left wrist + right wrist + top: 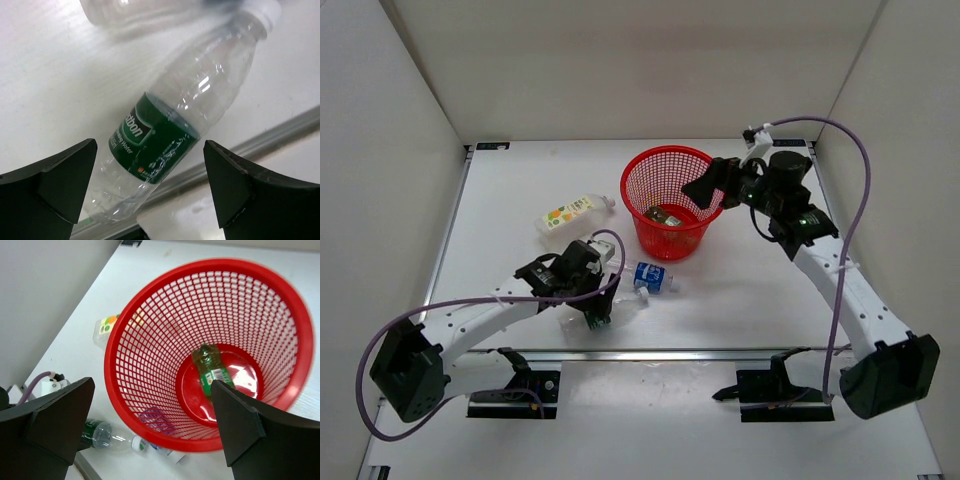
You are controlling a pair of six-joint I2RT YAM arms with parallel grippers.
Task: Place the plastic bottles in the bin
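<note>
The bin (642, 172) is a red mesh basket standing at the back middle of the table. A green tinted bottle (210, 367) lies on its floor (240, 390). My right gripper (705, 190) hovers open over the bin's right rim (150, 412), holding nothing. On the table lie three plastic bottles: a white one with a fruit label (575, 212), a clear one with a blue label (653, 277), and a clear one with a dark green label (160, 135). My left gripper (150, 147) is open astride the dark green labelled bottle, its fingers (65, 175) apart from it.
A metal rail (670, 352) runs along the table's near edge, just in front of the dark green labelled bottle (625, 300). White walls close in the left, back and right sides. A purple cable (610, 245) loops over the left wrist.
</note>
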